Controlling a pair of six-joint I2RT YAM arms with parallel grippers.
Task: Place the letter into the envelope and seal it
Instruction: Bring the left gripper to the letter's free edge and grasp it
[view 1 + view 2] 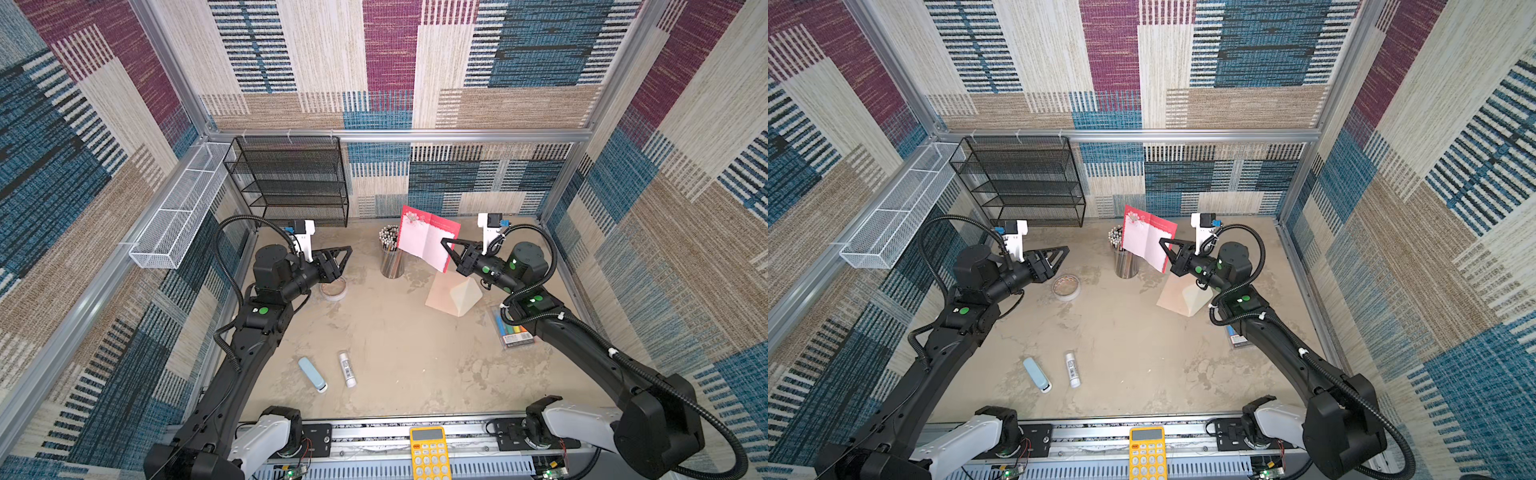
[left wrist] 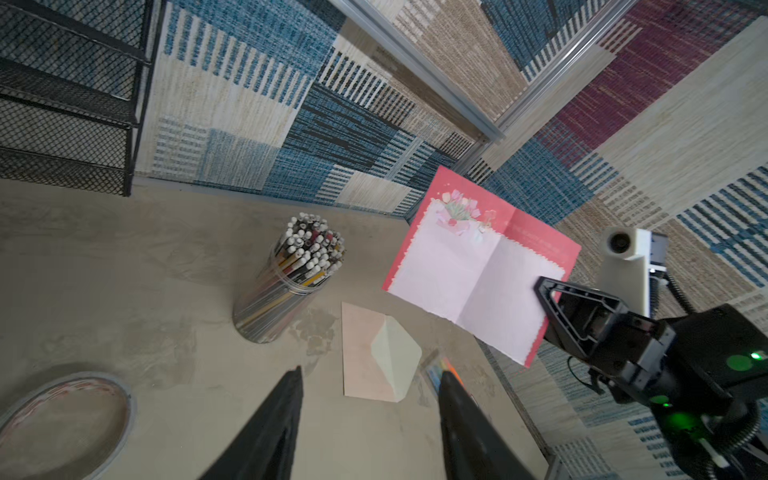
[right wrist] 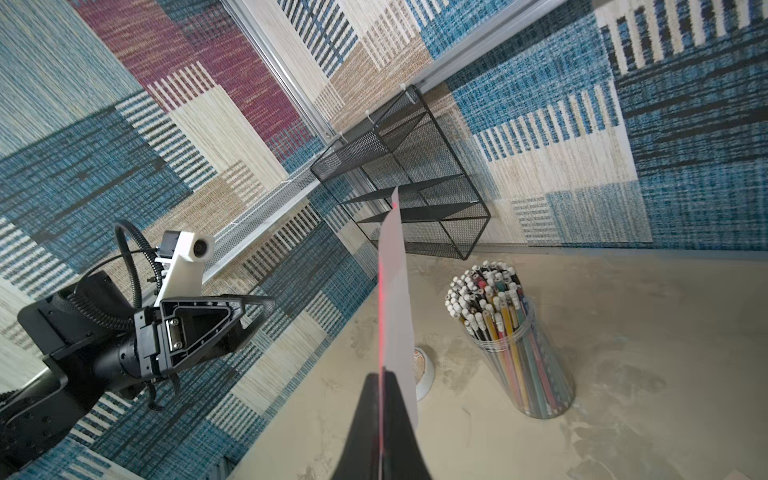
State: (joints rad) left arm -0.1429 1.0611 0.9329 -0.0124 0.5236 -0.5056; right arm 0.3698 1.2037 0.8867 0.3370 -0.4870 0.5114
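right hand (image 1: 445, 243), centre right in both top views, pinches the lower right edge of the open letter (image 1: 422, 239), held clear of the desk (image 1: 395, 353). envelope (image 1: 446, 297) lies flat just below in frame, flap partly raised. left hand (image 1: 347, 254), left of centre, spread, empty.

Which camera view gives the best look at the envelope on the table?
The left wrist view: the envelope lies whole and unobstructed, with its cream flap plainly visible. Both top views show it smaller, from farther away. The right wrist view does not clearly show it.
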